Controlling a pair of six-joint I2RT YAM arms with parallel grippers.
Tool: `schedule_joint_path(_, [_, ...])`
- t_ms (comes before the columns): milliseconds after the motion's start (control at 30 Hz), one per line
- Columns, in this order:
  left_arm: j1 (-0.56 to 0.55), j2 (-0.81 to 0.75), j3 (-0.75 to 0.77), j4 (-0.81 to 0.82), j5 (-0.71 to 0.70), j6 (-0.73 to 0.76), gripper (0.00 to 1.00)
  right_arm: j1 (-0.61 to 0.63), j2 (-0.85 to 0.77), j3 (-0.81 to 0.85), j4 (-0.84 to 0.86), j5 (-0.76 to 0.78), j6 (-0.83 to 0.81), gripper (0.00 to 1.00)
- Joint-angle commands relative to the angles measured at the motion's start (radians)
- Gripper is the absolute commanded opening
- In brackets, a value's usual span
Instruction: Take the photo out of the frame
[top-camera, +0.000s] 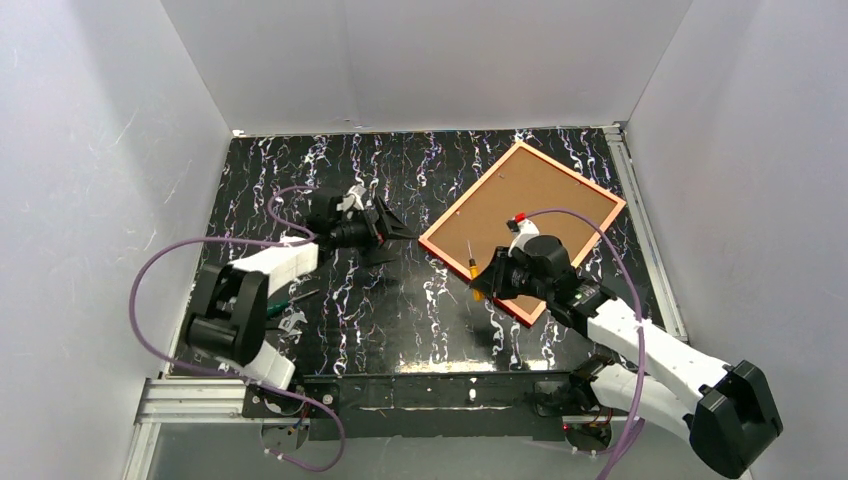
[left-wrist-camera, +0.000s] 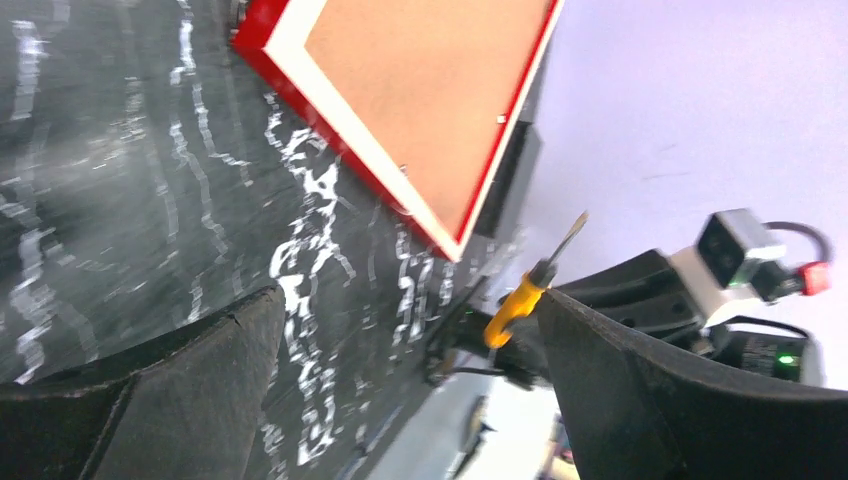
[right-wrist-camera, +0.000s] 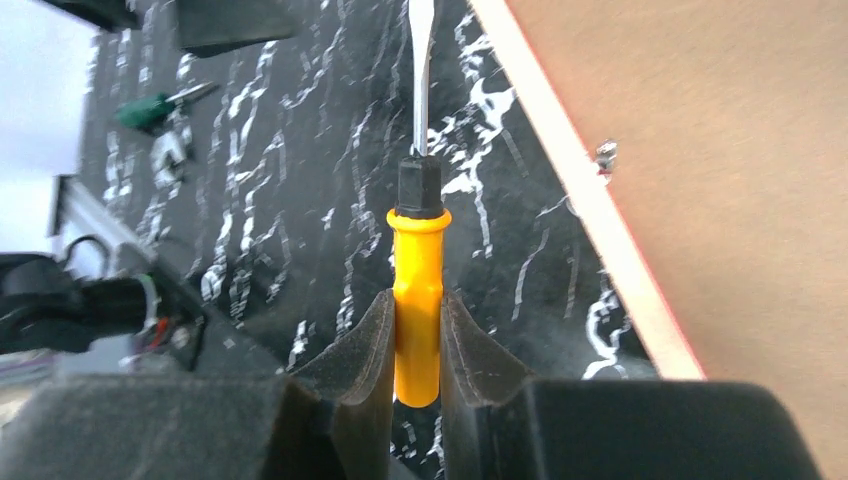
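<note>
Currently the right tool (right-wrist-camera: 415, 315) is clamped on the yellow handle of a screwdriver (right-wrist-camera: 418, 250), whose blade points out over the black marbled bench (top-camera: 400, 305) just beside the frame (left-wrist-camera: 355, 145). That frame lies face down at the far right of the bench, brown backing board (top-camera: 525, 205) uppermost, with the photo out of sight. Left of the frame's corner, the left tool (top-camera: 398, 233) hangs over the bench with its jaws spread wide, holding nothing.

A black, white-veined surface (top-camera: 400, 300) carries a brown backing board (top-camera: 510, 185) at upper right. In the right wrist view a yellow-handled screwdriver (right-wrist-camera: 417, 290) points its blade upward mid-picture; a green-handled screwdriver (right-wrist-camera: 150, 108) lies at upper left.
</note>
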Motion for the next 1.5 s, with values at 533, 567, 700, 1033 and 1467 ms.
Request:
schedule_joint_path(533, [-0.268,0.095,-0.041,0.301,0.118,-0.213,0.73,-0.005,0.201,0.055,0.243,-0.373,0.207,0.01])
schedule_joint_path(567, [-0.270,0.099,-0.040,0.294,0.115,-0.217,0.68,0.007,0.208,0.065,0.233,-0.360,0.202,0.01])
schedule_joint_path(700, [-0.270,0.093,-0.033,0.259,0.116,-0.206,0.45,0.067,0.230,0.119,0.179,-0.273,0.173,0.01])
schedule_joint_path(1033, [-0.231,0.037,-0.032,0.071,0.091,-0.204,0.00,0.321,0.267,0.311,-0.161,0.265,0.049,0.51])
schedule_joint_path(1467, [-0.220,-0.097,-0.127,0.071,0.021,-0.725,0.00,0.697,0.374,0.433,-0.179,0.937,-0.019,0.75])
